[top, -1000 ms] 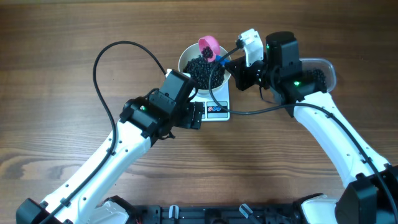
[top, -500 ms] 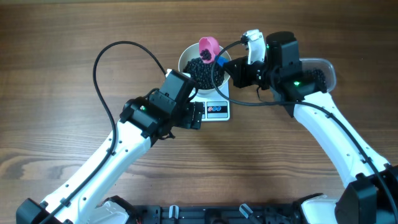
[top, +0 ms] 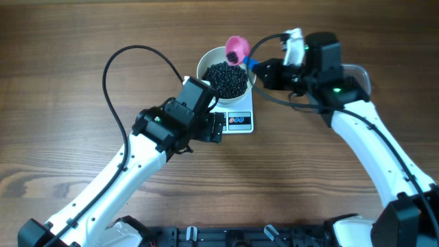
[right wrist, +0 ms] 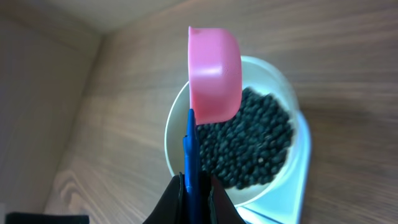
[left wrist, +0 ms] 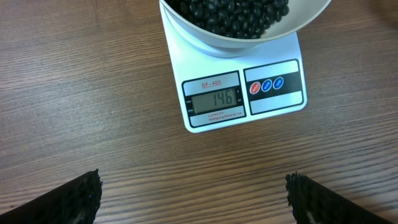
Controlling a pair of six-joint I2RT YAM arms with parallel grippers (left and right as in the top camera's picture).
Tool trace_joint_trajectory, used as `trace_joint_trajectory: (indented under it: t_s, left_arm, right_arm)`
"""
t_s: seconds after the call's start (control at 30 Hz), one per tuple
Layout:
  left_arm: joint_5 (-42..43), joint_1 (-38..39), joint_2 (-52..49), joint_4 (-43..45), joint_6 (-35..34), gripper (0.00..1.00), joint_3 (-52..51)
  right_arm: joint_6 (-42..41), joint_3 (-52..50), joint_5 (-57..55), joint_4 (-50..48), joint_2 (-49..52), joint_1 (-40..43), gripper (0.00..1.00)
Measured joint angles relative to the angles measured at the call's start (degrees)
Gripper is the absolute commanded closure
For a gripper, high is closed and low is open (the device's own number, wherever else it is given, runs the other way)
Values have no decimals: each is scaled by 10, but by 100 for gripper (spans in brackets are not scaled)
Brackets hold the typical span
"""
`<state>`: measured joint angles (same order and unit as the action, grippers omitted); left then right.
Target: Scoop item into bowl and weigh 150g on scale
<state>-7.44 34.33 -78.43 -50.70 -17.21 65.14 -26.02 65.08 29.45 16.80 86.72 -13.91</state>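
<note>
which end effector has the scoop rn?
The right end effector: shut on the blue handle of the pink scoop above the bowl's rim. The left end effector is open and empty, near the scale.

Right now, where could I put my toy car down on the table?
Bare table left of the cable loop, and in front of the scale between left arm and right arm. Crowded at the back: bowl, pink scoop, right gripper.

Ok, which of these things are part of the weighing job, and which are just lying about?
In the job: beans, white bowl, scale, pink scoop in the right tool, clear tub.
Just there: black cable, open left tool.
</note>
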Motion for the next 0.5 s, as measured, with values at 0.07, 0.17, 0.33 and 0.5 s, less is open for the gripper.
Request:
trace_joint_trajectory:
  t_s: [0.07,0.17,0.33,0.5]
  left_arm:
    - [0,0,0,0,0,0,0]
    - [0,0,0,0,0,0,0]
    - [0,0,0,0,0,0,0]
    - [0,0,0,0,0,0,0]
  right_arm:
    - [-4,0,1,0,-9,15,96]
    - [-9,0,5,0,-24,37,96]
    - [-10,0,17,1,-32,51,96]
    - [4,0,23,4,-32,51,96]
